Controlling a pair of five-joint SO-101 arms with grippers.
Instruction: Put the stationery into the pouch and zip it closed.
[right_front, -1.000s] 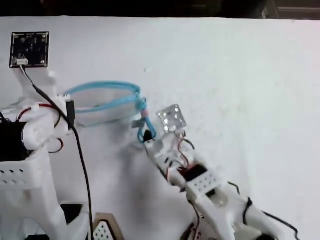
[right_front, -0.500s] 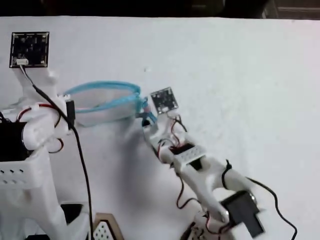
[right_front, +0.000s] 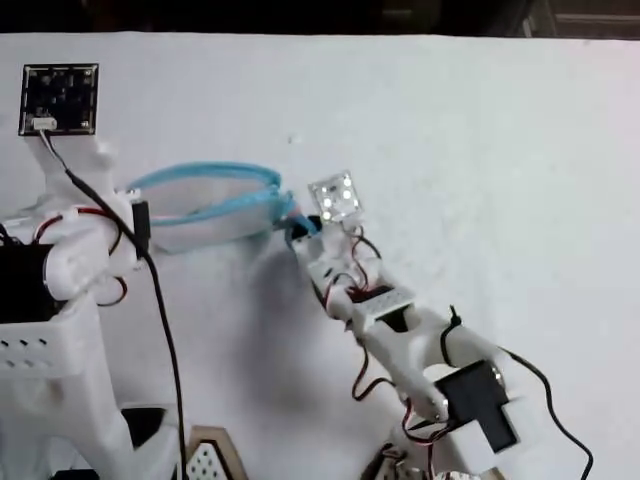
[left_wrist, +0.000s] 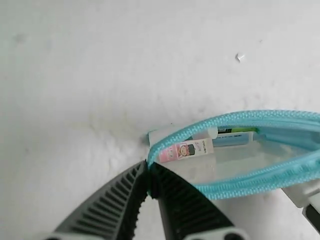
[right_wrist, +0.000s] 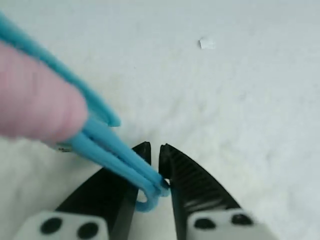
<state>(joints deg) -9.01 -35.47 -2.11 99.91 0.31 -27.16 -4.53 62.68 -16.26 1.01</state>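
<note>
A clear pouch (right_front: 205, 215) with a teal zipper (left_wrist: 240, 120) lies left of centre, its mouth gaping. Stationery (left_wrist: 186, 149) with small labels lies inside it. My left gripper (left_wrist: 148, 170) is shut on the pouch's end corner, and the high view shows the left gripper (right_front: 135, 215) at the pouch's left end. At the opposite end, my right gripper (right_wrist: 154, 148) is shut on the blue zipper pull loop (right_wrist: 117, 155), beside a pink bead (right_wrist: 35, 100). From above, the right gripper (right_front: 297, 230) sits just off the pouch's right tip.
A black square board (right_front: 58, 98) with a cable stands at the far left corner. The white table (right_front: 480, 150) stretches open to the right and far side. A tiny white scrap (right_front: 292, 140) lies beyond the pouch. A wooden piece (right_front: 205, 455) sits at the near edge.
The right arm swung up and away from the near edge, carrying the pull loop from below the pouch's right tip to level with it. The left arm and pouch stayed put.
</note>
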